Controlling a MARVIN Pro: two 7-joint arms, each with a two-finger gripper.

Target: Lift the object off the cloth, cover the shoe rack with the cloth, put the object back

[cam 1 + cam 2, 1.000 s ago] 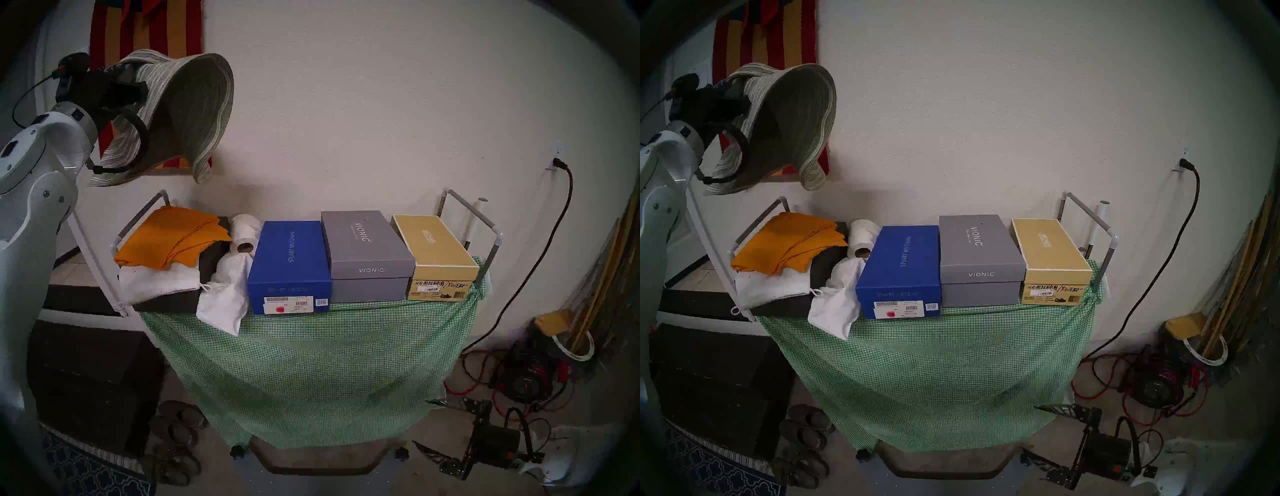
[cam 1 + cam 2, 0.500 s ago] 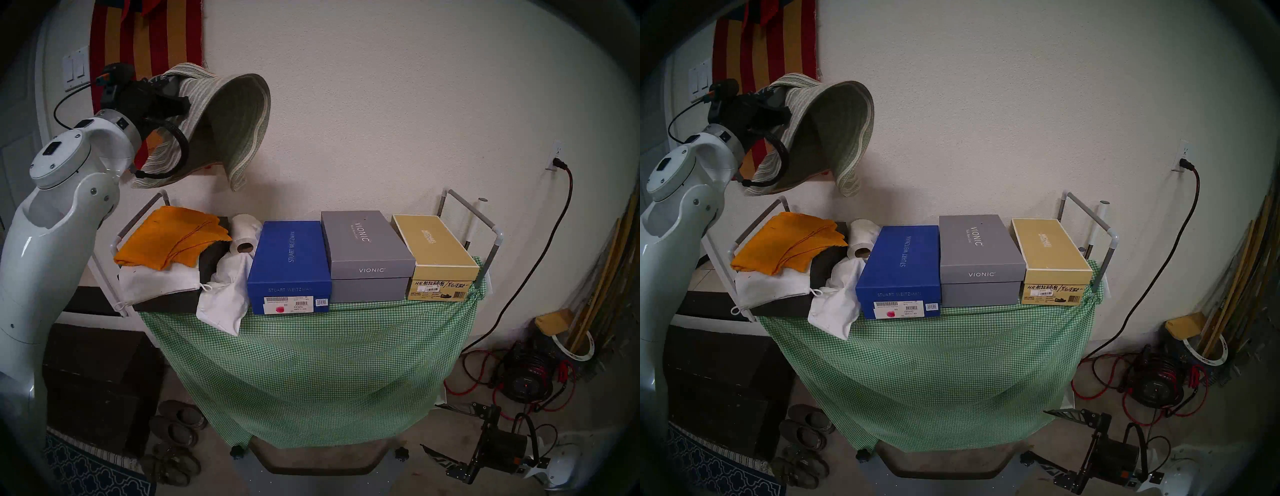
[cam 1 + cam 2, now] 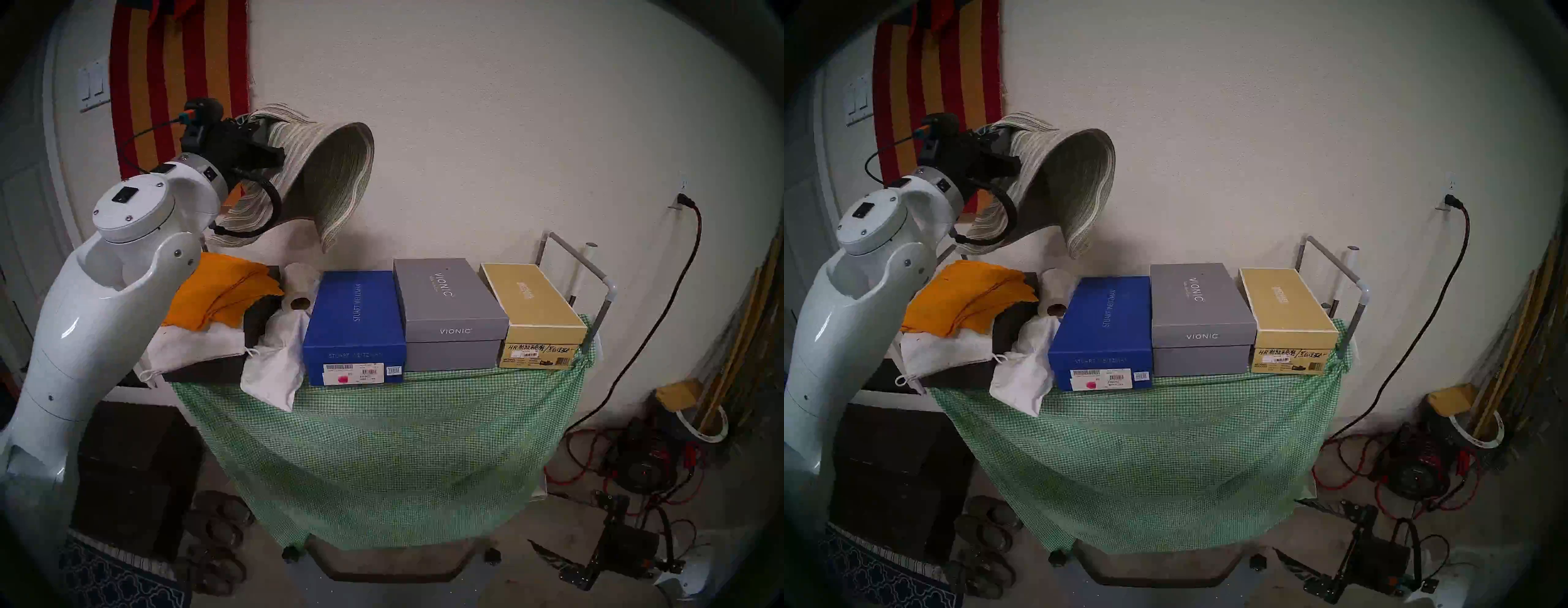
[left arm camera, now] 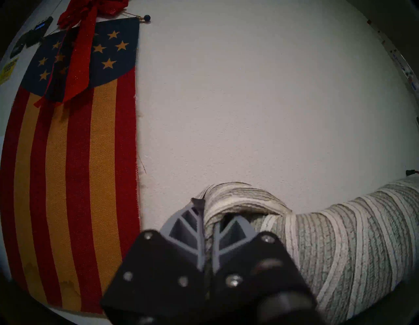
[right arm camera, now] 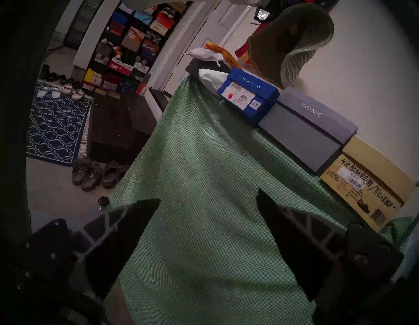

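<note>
Woven hat (image 3: 322, 178), pinched by its crown in your left claw (image 4: 207, 229), has travelled rightward and down over the last second, from beside the striped hanging (image 3: 178, 68) toward the rack (image 3: 594, 271). Judged from this, the cloth (image 3: 382, 446) already drapes the front and the put-back step is under way. Beyond the claw the crown opening faces right, toward the wall; the hat's long axis runs rightward and slightly downward, its free brim drooping below the claw, above the orange cloth (image 3: 220, 293). Your right claw (image 5: 207, 227) hangs spread and empty, low before the cloth.
</note>
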